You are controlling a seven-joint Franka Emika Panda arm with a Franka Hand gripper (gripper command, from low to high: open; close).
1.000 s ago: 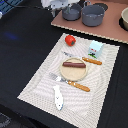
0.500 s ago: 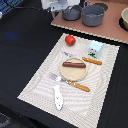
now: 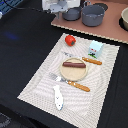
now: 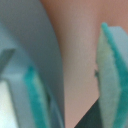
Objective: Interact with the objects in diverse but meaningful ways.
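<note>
A smooth brown sausage (image 3: 73, 64) lies across the round wooden plate (image 3: 75, 73) on the ribbed placemat (image 3: 40, 85). The glossy red tomato (image 3: 70, 40) and flat white-and-blue fish (image 3: 58, 97) sit apart. The gripper (image 3: 61, 7) hovers by a grey saucepan (image 3: 71, 13), its teal-padded fingers (image 4: 111, 65) apparently spread, holding nothing.

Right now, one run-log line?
gripper: open, beside saucepan | sausage: on wooden plate | tomato, fish: on placemat
</note>
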